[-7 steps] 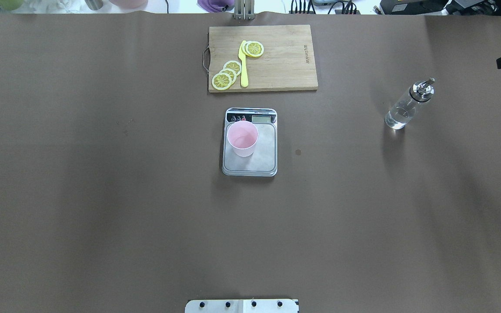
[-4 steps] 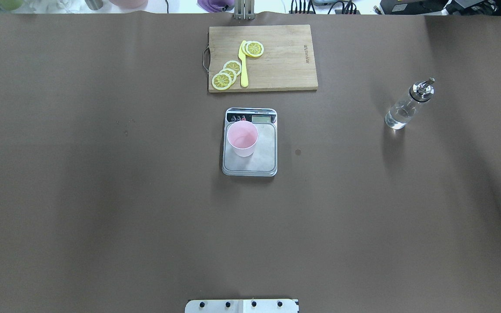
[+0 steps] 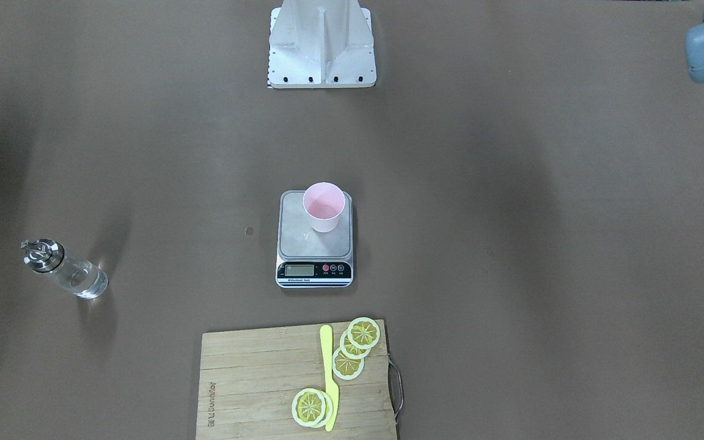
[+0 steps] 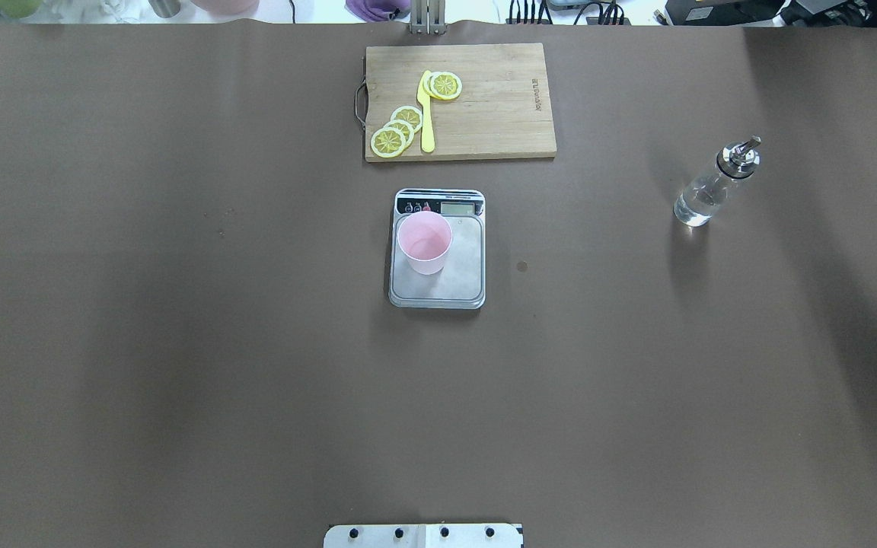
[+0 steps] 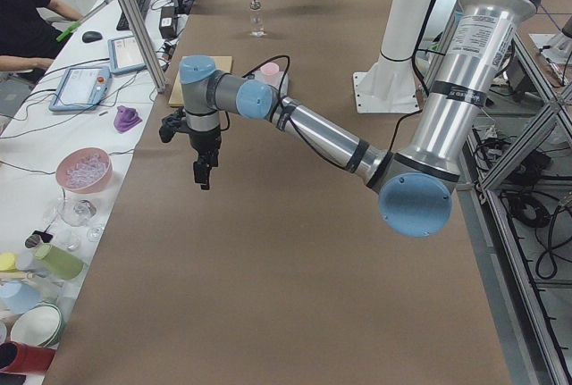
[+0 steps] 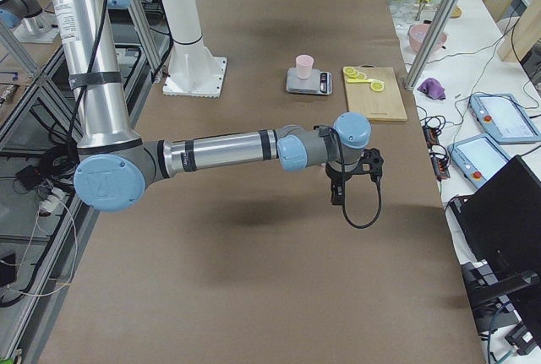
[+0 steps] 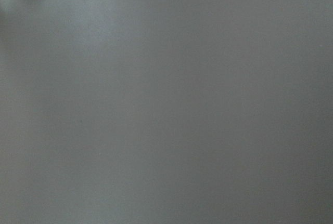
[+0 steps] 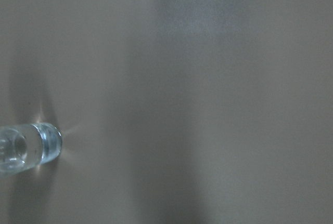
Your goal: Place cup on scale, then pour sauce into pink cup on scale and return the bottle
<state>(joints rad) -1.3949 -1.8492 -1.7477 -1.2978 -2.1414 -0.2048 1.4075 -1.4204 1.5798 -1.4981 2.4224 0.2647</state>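
Two arms, both drawing away from the work area. Over the last second the left arm's dark tip has left the overhead view, and the right gripper has slid to a sliver at that view's right edge.

- Left gripper: hangs over the table near its left end.
- Jaws, both: you cannot tell whether they are open or closed; nothing shows in either.
- Cup: upright on the scale, left side of the plate by the display strip, unmoved.
- Bottle: upright, well right of the scale, unmoved, with sauce inside.
- Reading: cup placed. Whether the pour is finished is not discernible.
- Cutting board, lemon slices, yellow knife: beyond the scale, off the bottle-to-cup line.
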